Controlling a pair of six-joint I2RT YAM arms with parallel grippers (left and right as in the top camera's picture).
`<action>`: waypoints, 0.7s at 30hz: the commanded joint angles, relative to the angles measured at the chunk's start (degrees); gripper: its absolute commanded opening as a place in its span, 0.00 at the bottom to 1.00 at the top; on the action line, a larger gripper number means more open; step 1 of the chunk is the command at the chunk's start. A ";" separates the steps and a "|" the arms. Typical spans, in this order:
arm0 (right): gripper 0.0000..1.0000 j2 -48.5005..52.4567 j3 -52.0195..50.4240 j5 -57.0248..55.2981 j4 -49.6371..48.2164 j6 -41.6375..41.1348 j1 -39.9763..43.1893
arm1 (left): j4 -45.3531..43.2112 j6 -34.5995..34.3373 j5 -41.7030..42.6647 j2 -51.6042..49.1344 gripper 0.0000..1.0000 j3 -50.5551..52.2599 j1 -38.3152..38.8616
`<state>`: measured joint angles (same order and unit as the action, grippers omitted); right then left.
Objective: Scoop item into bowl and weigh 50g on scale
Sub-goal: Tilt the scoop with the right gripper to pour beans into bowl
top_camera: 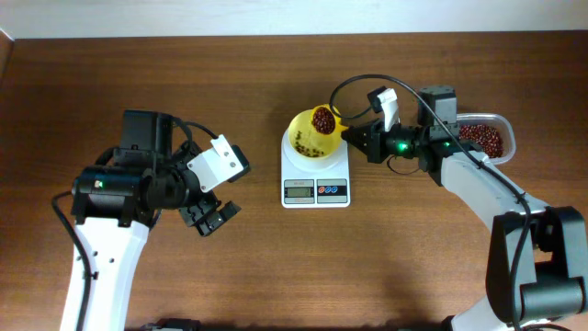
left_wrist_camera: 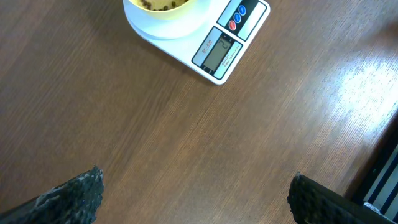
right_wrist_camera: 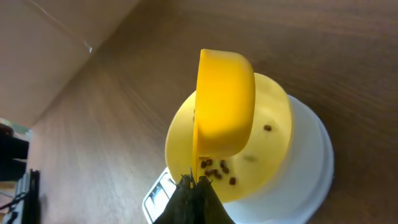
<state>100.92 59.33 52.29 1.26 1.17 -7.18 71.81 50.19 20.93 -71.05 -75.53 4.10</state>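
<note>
The pale yellow bowl [top_camera: 305,140] stands on the white scale [top_camera: 315,180] at the table's centre, with a few dark beans [right_wrist_camera: 216,168] in its bottom. My right gripper [top_camera: 355,138] is shut on the handle of a small yellow scoop [top_camera: 323,120], which is heaped with red-brown beans and tilted over the bowl's right rim. In the right wrist view the scoop [right_wrist_camera: 224,106] is seen from behind over the bowl [right_wrist_camera: 277,140], with my shut fingers [right_wrist_camera: 196,186] at its handle. My left gripper [top_camera: 209,216] is open and empty, left of the scale. The left wrist view shows the scale [left_wrist_camera: 217,56] and the bowl [left_wrist_camera: 158,7] beyond the open jaws [left_wrist_camera: 196,199].
A clear plastic container [top_camera: 485,138] holding more beans sits at the far right, behind my right arm. The scale's grey display [top_camera: 298,191] and red and blue buttons [top_camera: 333,191] face the table's front edge. Bare wood lies round my left gripper.
</note>
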 commanded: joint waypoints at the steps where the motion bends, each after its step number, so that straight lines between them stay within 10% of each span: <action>1: 0.04 -1.11 0.09 -1.84 0.04 1.86 -0.37 | 0.07 1.09 0.02 -0.24 0.99 0.50 -0.26; 21: 0.04 -1.20 0.46 -9.35 3.93 12.15 -4.98 | 0.07 1.09 0.02 -0.24 0.99 0.50 -0.26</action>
<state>100.88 59.33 44.58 5.37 12.45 -11.84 71.81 50.19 20.93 -71.05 -75.53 4.10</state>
